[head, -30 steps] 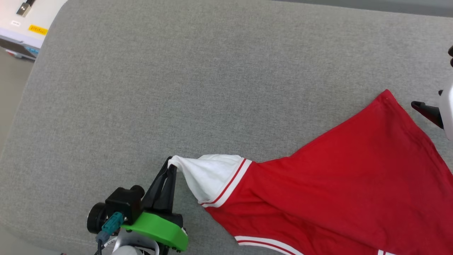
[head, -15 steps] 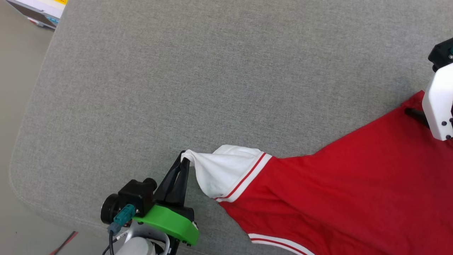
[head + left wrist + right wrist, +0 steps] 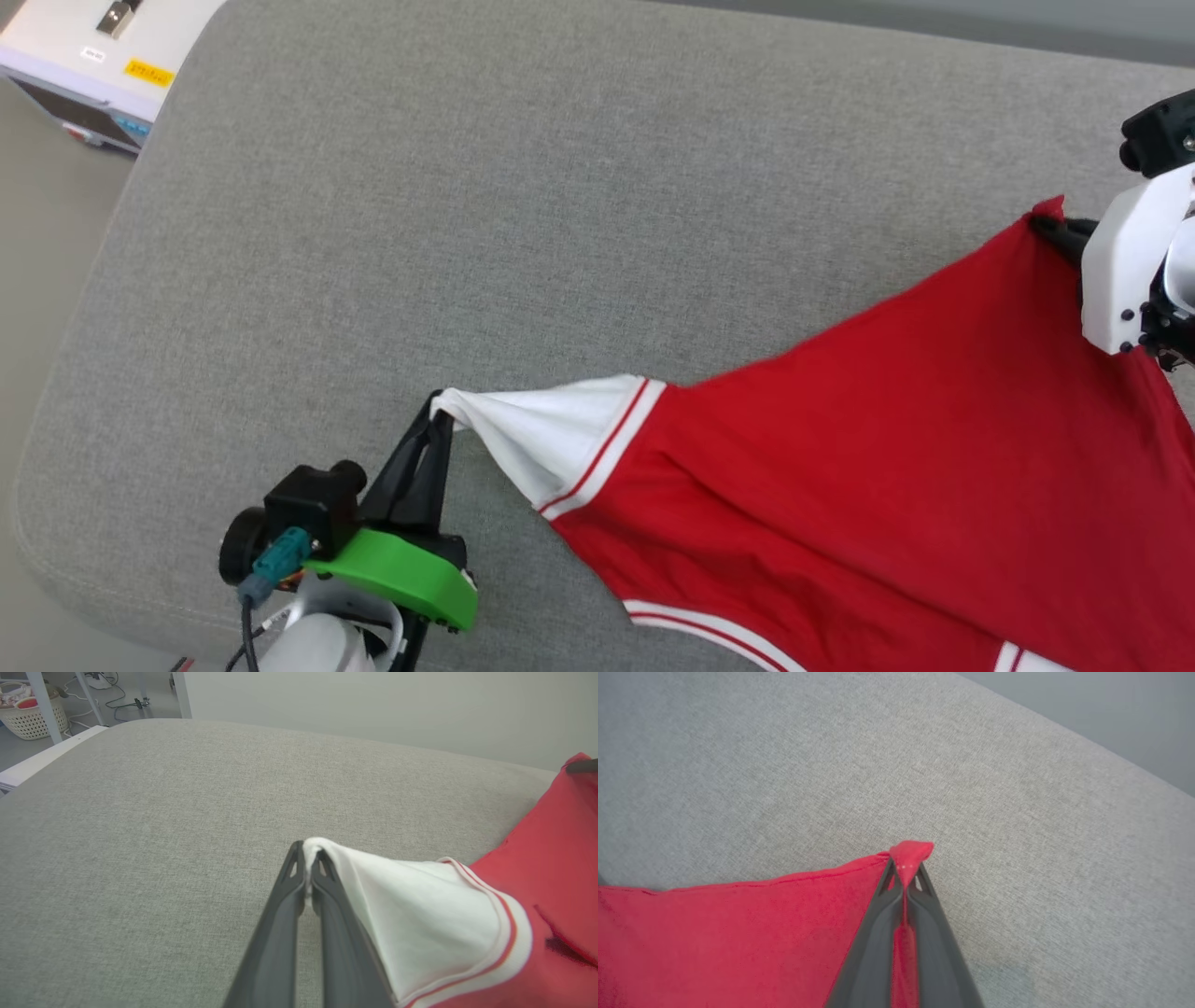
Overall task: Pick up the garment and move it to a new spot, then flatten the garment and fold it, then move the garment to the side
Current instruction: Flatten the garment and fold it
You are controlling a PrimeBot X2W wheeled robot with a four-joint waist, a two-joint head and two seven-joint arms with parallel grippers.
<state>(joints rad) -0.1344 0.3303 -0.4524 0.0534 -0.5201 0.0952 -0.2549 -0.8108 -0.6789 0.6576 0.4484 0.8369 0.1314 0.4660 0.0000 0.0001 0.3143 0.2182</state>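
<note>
The garment [image 3: 868, 448], red with a white sleeve and striped trim, is stretched across the grey cushion [image 3: 523, 215] from lower middle to upper right. My left gripper [image 3: 437, 411] is shut on the tip of the white sleeve [image 3: 420, 910], seen pinched between the fingers in the left wrist view [image 3: 306, 858]. My right gripper [image 3: 1050, 224] is shut on a red corner of the garment [image 3: 738, 938] at the far right, its fingertips clamped on the fabric [image 3: 906, 868]. The cloth between the two grips lies mostly on the cushion, raised only at the held tips.
A white cabinet with a yellow label [image 3: 93, 65] stands off the cushion's upper left corner. A wicker basket [image 3: 30, 714] and table legs sit on the floor beyond the cushion. Bare grey cushion spans the left and top.
The right gripper has closed on the garment's red corner. The cloth still lies mostly on the cushion between both grips. The head camera has shifted.
</note>
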